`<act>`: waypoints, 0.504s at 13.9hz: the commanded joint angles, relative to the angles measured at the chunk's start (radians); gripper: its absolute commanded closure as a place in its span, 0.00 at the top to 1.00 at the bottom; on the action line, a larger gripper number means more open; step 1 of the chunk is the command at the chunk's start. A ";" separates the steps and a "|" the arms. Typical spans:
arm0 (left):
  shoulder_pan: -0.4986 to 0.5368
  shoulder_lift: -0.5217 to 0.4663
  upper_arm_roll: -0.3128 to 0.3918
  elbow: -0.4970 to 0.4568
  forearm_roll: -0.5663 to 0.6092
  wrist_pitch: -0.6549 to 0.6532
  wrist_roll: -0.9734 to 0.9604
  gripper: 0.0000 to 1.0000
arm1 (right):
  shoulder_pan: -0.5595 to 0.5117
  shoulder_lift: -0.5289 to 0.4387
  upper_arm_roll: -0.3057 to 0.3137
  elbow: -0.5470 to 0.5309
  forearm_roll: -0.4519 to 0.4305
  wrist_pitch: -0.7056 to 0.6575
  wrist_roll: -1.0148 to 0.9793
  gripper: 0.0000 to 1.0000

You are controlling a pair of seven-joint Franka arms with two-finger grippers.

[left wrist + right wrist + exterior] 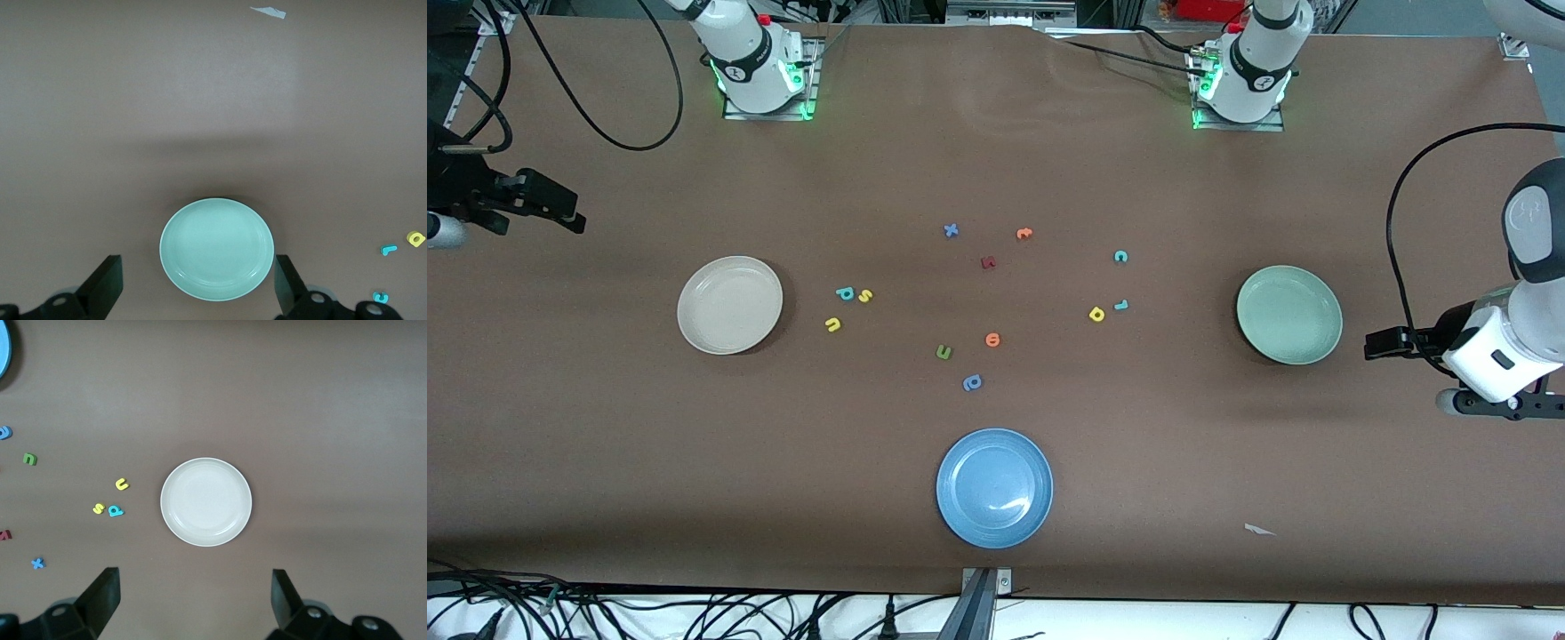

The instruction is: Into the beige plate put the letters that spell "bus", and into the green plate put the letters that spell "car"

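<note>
Both grippers hung wide open and empty: the left gripper (pixel 193 293) above the green plate (pixel 217 248), teal "c" (pixel 380 297), teal "r" (pixel 389 250) and yellow "a" (pixel 416 238) off to one side; the right gripper (pixel 193 603) above the beige plate (pixel 206 501), with teal "b" (pixel 115 511), yellow "s" (pixel 99 509) and yellow "u" (pixel 121 484) beside it.

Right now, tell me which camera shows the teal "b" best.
The right wrist view: the teal "b" lies large and unobstructed beside the yellow "s", close to the beige plate. The front view shows it smaller, still clear of anything in front. The left wrist view does not show it.
</note>
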 commanded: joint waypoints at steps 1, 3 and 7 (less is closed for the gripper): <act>-0.001 -0.013 0.006 -0.014 -0.018 -0.006 0.028 1.00 | -0.013 -0.009 0.011 -0.013 -0.016 0.015 0.003 1.00; -0.001 -0.012 0.008 -0.012 -0.020 -0.006 0.028 1.00 | -0.013 -0.009 0.011 -0.012 -0.016 0.010 0.000 1.00; -0.001 -0.008 0.008 -0.014 -0.020 -0.006 0.028 1.00 | -0.012 -0.009 0.013 -0.010 -0.026 0.013 -0.001 1.00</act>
